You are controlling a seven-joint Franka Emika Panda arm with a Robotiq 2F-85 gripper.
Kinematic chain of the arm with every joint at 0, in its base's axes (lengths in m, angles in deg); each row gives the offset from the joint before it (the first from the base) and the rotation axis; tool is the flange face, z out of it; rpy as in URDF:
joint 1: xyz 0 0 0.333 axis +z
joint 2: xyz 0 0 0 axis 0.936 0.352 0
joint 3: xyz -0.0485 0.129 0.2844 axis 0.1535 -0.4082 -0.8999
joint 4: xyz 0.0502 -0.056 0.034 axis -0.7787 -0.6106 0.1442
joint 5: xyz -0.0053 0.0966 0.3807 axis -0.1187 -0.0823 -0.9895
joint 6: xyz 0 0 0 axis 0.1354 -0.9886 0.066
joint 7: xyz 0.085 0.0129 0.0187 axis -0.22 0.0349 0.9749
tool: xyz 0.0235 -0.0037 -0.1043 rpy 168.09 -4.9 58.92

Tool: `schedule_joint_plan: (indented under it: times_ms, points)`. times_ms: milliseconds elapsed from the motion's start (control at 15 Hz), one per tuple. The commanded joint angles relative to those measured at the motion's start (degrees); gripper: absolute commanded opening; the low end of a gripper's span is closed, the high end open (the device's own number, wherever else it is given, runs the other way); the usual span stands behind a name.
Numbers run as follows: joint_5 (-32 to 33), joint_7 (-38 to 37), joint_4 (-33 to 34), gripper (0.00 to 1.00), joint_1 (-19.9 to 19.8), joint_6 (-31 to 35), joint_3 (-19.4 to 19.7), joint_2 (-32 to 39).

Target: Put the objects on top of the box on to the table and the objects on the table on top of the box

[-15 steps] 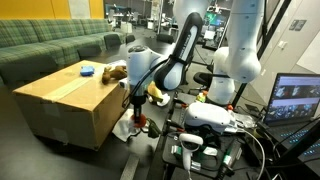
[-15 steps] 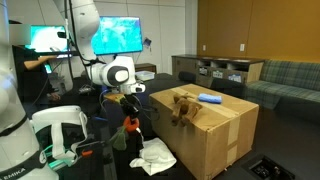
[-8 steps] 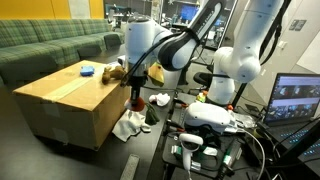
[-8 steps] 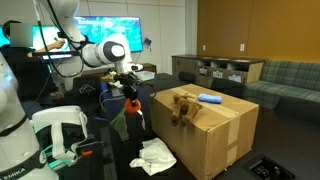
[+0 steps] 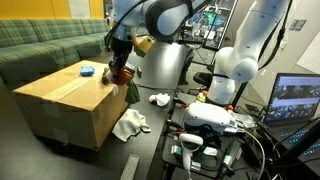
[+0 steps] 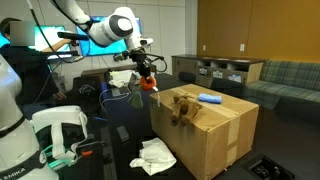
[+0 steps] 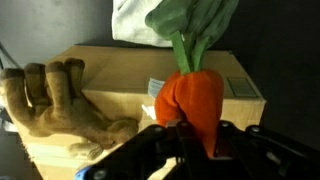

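My gripper is shut on a plush carrot, orange with green leaves. It holds the carrot in the air by a corner of the cardboard box. A brown plush toy and a blue object lie on top of the box. A white cloth lies on the dark table beside the box.
A small crumpled white item lies on the table behind the cloth. My own white robot body and monitors stand close by. A green sofa stands behind the box.
The arm has lifted the carrot from low beside the box up to the level of the box top and moved it towards the brown plush toy.
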Motion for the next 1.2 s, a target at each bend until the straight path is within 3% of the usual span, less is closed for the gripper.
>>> schedule_joint_plan:
  times_ms: [0,333,667,1133]
  points:
    - [2.69,-2.02,8.46,0.04,-2.87,0.15,-0.76,4.5]
    - [1.54,-1.07,17.47,0.04,-2.73,2.91,0.16,12.61]
    - [2.0,-0.58,24.24,0.04,0.01,6.03,1.51,21.96]
    - [1.48,0.73,31.77,0.04,4.36,5.11,6.14,32.55]
